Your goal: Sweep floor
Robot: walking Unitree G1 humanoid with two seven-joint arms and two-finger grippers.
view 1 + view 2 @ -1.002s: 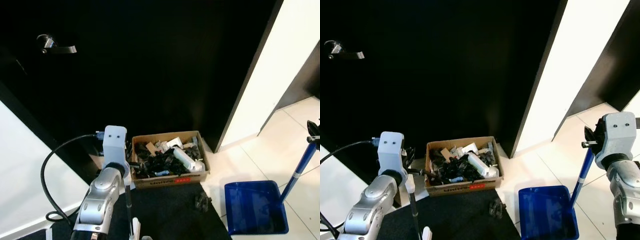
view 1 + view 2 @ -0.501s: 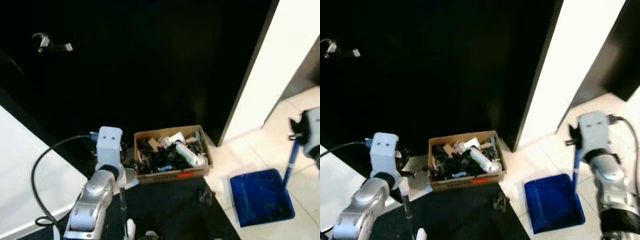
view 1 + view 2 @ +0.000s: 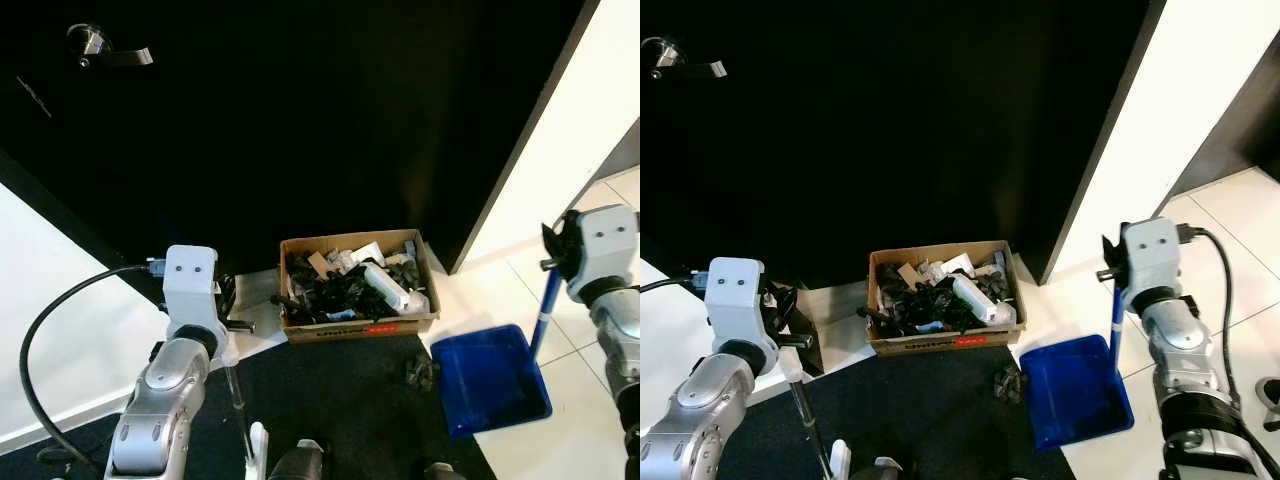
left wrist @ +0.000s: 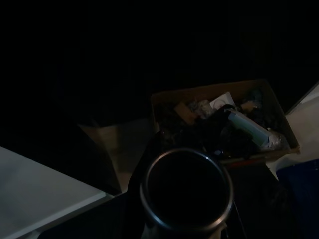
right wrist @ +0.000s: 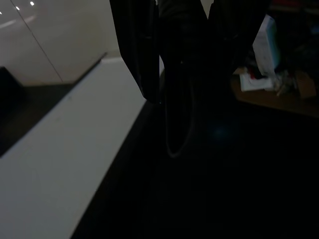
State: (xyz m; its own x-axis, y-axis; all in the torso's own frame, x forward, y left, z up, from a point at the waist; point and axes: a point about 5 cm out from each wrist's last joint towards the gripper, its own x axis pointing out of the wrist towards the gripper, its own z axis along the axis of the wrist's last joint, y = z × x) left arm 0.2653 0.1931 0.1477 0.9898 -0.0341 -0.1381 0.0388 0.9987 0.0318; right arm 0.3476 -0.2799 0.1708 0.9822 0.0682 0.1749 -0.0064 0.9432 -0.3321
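Note:
A blue dustpan (image 3: 490, 378) lies on the white tiles at the edge of a black mat (image 3: 340, 410). Its blue handle (image 3: 543, 310) rises to my right gripper (image 3: 556, 264), which is shut on it; in the right wrist view the black fingers (image 5: 137, 50) flank the dark handle. A small clump of dark debris (image 3: 420, 372) sits on the mat against the pan's left lip. My left gripper (image 3: 232, 325) is shut on a thin broom stick (image 3: 238, 400) that slants down to the mat. The stick's round end (image 4: 185, 189) looms in the left wrist view.
A cardboard box (image 3: 357, 298) full of dark and white odds and ends stands against a black door with a lever handle (image 3: 105, 50). A white wall (image 3: 590, 130) rises at the right, pale tiles (image 3: 590, 430) lie below it. A black cable (image 3: 40, 350) loops off my left arm.
The camera has shifted. My right arm has brought the dustpan left across the tiles, from a gap away to right against the debris. The left arm still holds the broom.

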